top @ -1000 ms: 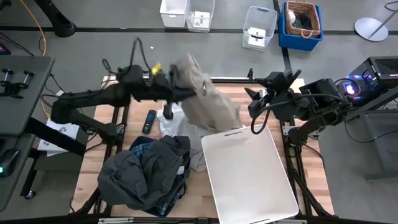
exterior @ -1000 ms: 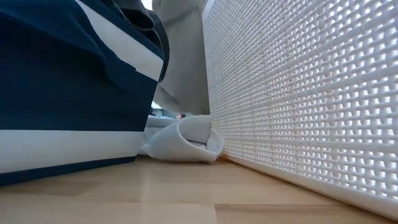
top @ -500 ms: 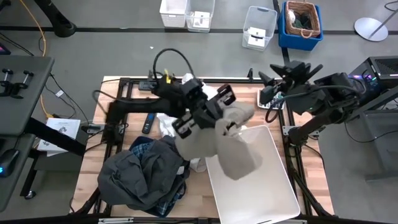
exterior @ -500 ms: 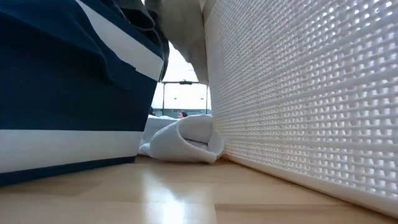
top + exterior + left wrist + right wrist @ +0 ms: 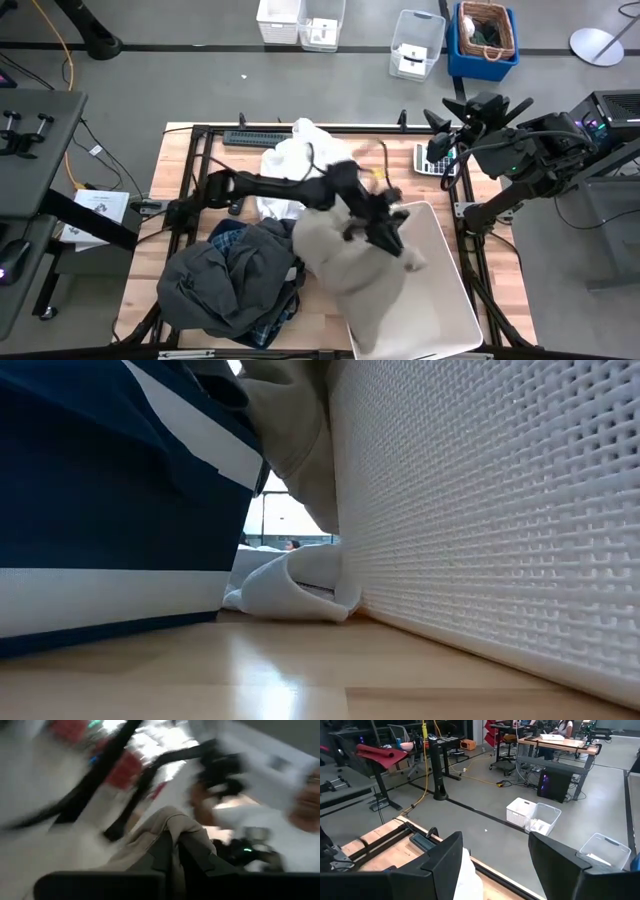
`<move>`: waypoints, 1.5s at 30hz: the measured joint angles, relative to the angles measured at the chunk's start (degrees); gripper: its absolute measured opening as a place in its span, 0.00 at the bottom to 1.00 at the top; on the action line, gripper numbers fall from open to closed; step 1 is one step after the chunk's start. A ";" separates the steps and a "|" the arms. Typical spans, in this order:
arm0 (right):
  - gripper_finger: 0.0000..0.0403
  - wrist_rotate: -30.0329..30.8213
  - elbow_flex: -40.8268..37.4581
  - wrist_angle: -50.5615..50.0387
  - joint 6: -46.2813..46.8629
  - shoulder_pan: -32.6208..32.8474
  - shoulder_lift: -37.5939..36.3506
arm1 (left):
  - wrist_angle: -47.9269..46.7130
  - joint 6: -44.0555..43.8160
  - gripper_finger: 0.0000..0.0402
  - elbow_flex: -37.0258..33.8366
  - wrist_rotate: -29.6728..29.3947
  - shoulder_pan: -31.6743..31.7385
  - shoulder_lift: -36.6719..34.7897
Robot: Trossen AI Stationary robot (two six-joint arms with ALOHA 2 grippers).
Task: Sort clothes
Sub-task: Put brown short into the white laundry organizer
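My left gripper (image 5: pixel 390 225) reaches over the white bin (image 5: pixel 450 300) and is shut on the beige khaki piece (image 5: pixel 345 265). That piece spreads over the bin's left rim. In the low view it (image 5: pixel 300 430) hangs between the plaid shirt and the white bin. The white piece (image 5: pixel 288 165) lies bunched on the table at the far middle, with a part (image 5: pixel 295 585) showing at table height. The dark grey-black piece (image 5: pixel 225 290) is heaped over the blue-and-white plaid shirt (image 5: pixel 228 238) at the near left. My right gripper (image 5: pixel 445 112) waits open, raised at the far right. My left gripper pinches a bunched fold of the beige khaki piece (image 5: pixel 172 827) between its two fingers (image 5: pixel 197 857); the picture is blurred and I cannot count the layers. The rest of the cloth hangs slack below the fingers and drapes on the white bin's left rim (image 5: pixel 335 300).
The plaid shirt lies close beside the white bin's perforated wall (image 5: pixel 480 510), with a narrow gap between them. A black bar (image 5: pixel 260 137) and a calculator (image 5: pixel 435 160) lie near the far edge. Small bins (image 5: pixel 415 45) stand on the floor beyond.
My left gripper has swung fast from the table's far middle toward the right and near edges and down over the white bin, with its wrist rolling. The beige piece has gone with it and now drapes on the bin's left rim. The white piece lies uncovered.
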 joint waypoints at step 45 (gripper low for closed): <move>0.55 -4.80 0.00 0.00 -0.93 0.00 0.15 | -55.93 30.28 0.45 -50.40 -35.63 8.12 -54.88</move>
